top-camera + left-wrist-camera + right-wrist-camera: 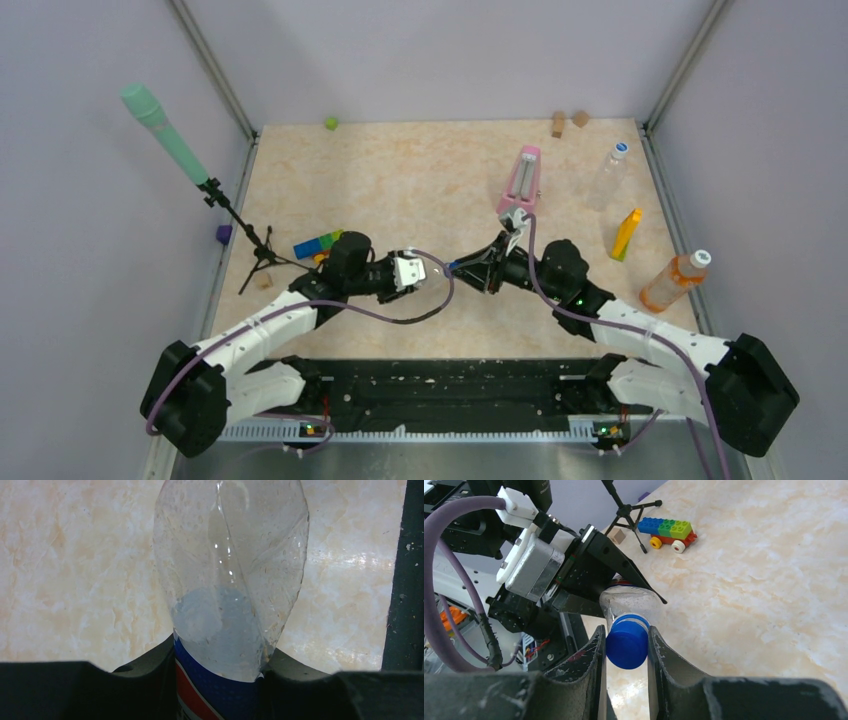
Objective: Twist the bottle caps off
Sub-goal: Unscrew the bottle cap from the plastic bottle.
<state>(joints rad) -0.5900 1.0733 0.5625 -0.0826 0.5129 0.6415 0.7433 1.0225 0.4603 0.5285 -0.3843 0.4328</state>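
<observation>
Three bottles: blue-labelled bottle [230, 580], plain clear bottle [606, 180], orange bottle [668, 283]. Three caps: dark blue cap [626, 642], pale cap [620, 148], white cap [700, 258]. Three wooden blocks [558, 124] [580, 118] [263, 280]. Single items are: pink metronome [522, 180], yellow object [626, 234], brick toy car [318, 246], small green object [330, 124], purple cube [223, 234], microphone on a tripod [165, 133].

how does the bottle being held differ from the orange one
The held bottle is clear with a blue cap; the orange bottle has a white cap. The held bottle is clamped in the left tool, with the right tool shut on its cap; the orange bottle sits untouched. Both are capped.
</observation>
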